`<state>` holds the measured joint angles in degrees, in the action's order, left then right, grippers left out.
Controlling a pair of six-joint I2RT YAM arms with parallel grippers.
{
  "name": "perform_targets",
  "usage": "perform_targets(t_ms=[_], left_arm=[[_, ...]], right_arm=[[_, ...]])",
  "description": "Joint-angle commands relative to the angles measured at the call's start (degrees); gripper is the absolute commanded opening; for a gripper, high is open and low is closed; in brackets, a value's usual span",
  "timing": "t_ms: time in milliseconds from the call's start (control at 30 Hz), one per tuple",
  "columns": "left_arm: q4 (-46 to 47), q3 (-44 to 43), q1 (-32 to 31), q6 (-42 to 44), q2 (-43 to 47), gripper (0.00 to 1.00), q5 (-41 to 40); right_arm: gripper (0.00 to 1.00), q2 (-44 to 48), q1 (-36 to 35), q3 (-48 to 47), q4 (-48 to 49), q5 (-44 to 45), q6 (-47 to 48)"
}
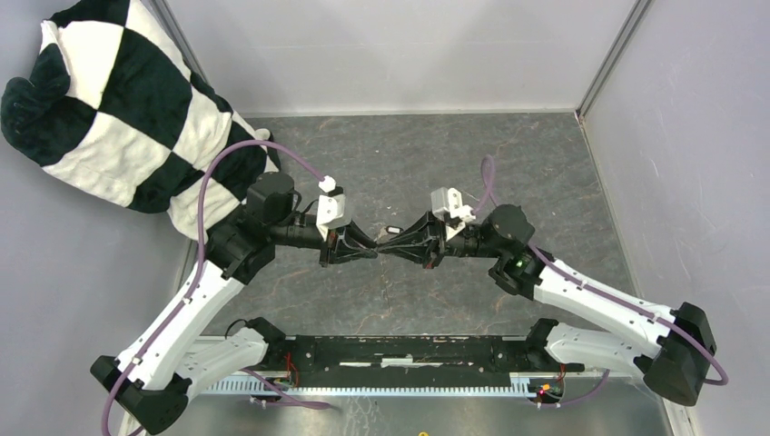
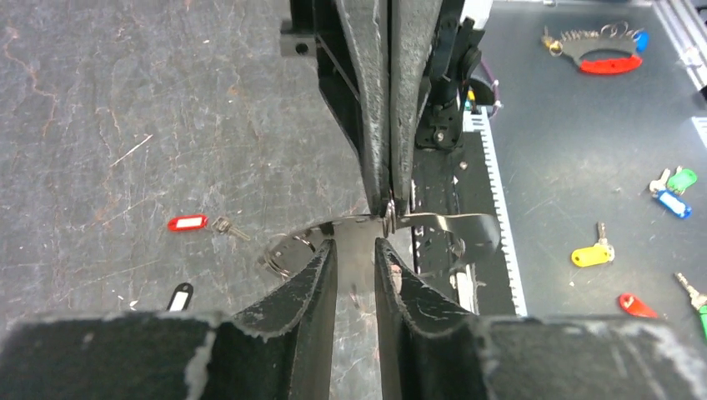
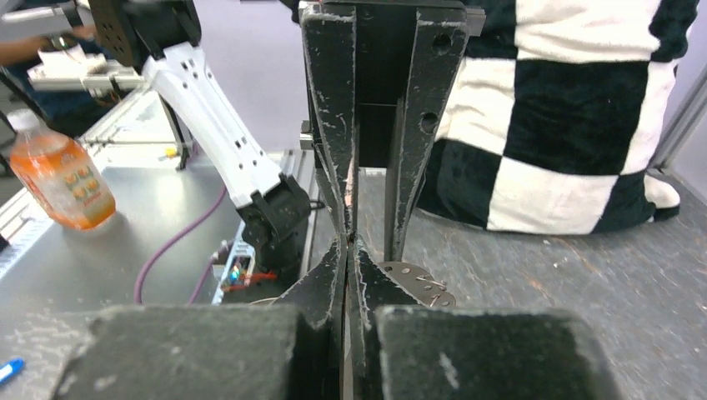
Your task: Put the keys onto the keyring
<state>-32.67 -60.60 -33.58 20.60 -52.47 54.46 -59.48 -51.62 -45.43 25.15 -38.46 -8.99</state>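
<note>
The keyring (image 2: 442, 225) is a silvery metal strip with small rings, held in the air between both grippers. My left gripper (image 2: 356, 246) is slightly open around its middle. My right gripper (image 2: 389, 200) comes from the opposite side, shut on a small ring on the strip's edge. In the top view the left gripper (image 1: 370, 248) and right gripper (image 1: 389, 245) meet tip to tip at mid-table. In the right wrist view the right gripper (image 3: 350, 246) is shut and the keyring's holed end (image 3: 419, 282) shows beside it. The red-tagged key (image 2: 188, 222) and the black-tagged key (image 2: 179, 296) lie on the table.
A black-and-white checked cushion (image 1: 118, 100) fills the far left corner and shows in the right wrist view (image 3: 575, 108). White walls enclose the dark table (image 1: 545, 173). Off the table lie several coloured keys (image 2: 592, 254), another keyring (image 2: 609, 58) and an orange bottle (image 3: 58, 171).
</note>
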Motion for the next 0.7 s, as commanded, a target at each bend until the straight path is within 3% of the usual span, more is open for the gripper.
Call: perform_targets(t_ms=[0, 100, 267, 667], left_arm=[[12.8, 1.0, -0.2, -12.5, 1.7, 0.31, 3.0], [15.1, 1.1, -0.2, -15.2, 1.8, 0.33, 3.1], [17.6, 1.6, -0.2, -18.0, 2.6, 0.36, 5.1], [20.7, 4.0, -0.2, -18.9, 3.7, 0.47, 3.1]], right_arm=[[0.01, 1.9, 0.2, 6.2, 25.8, 3.4, -11.6], [0.01, 1.5, 0.2, 10.7, 37.0, 5.2, -16.2], [0.01, 1.3, 0.1, 14.1, 44.2, 8.8, -18.5], [0.01, 0.1, -1.1, 14.7, 47.7, 11.9, -18.1]])
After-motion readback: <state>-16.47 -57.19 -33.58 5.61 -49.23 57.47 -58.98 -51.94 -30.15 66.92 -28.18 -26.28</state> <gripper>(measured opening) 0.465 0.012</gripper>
